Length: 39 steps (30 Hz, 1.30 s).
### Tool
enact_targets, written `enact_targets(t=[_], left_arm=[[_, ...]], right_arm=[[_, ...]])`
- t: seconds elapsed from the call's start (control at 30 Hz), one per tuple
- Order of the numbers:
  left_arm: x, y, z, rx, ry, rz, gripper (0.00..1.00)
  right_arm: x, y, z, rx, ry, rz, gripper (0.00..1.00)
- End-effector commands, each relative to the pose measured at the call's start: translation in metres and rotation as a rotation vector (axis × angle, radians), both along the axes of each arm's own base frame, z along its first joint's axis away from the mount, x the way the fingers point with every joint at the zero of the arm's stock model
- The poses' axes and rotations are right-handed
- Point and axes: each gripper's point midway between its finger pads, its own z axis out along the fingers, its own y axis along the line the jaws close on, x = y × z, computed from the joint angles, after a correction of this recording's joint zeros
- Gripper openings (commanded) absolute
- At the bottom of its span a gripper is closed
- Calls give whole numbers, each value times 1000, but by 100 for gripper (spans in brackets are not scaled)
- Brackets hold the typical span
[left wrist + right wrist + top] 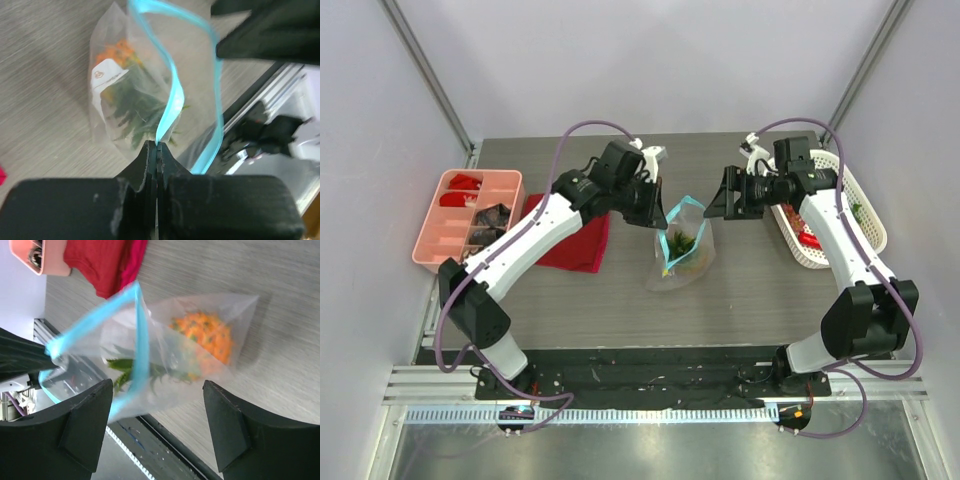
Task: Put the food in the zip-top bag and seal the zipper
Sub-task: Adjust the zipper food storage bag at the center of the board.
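Observation:
The clear zip-top bag (pixel 688 256) stands mid-table with its mouth open and raised. Inside it lies the orange-yellow pineapple (pixel 205 335) with green leaves; it also shows in the left wrist view (pixel 120 50). My left gripper (pixel 655 215) is shut on the teal zipper (pixel 170 95) at the bag's left mouth edge and holds it up (pixel 157 145). My right gripper (pixel 720 205) is open and empty, just right of the bag's mouth; in its wrist view (pixel 157 385) the bag (pixel 235 310) and zipper (pixel 142 340) lie ahead of the jaws.
A white basket (pixel 876 228) at the right holds a red piece (pixel 810 240) and a green bit. A folded red cloth (pixel 575 240) lies left of the bag, under the left arm. A pink divided tray (pixel 430 240) stands at the far left.

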Motion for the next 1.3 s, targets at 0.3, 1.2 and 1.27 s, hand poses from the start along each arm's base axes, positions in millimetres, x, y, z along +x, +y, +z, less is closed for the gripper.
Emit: enact_targets(t=[0.3,1.2,1.27], left_arm=[[-10,9,24,47,-139,-101,0],[9,68,37,372,-390,-86,0],[4,69,48,349,-409,-94,0]], right_arm=[[28,20,20,-56,-206,94,79],[-8,50,90,-11,-338,206,1],[-12,49,94,-13,-356,202,1]])
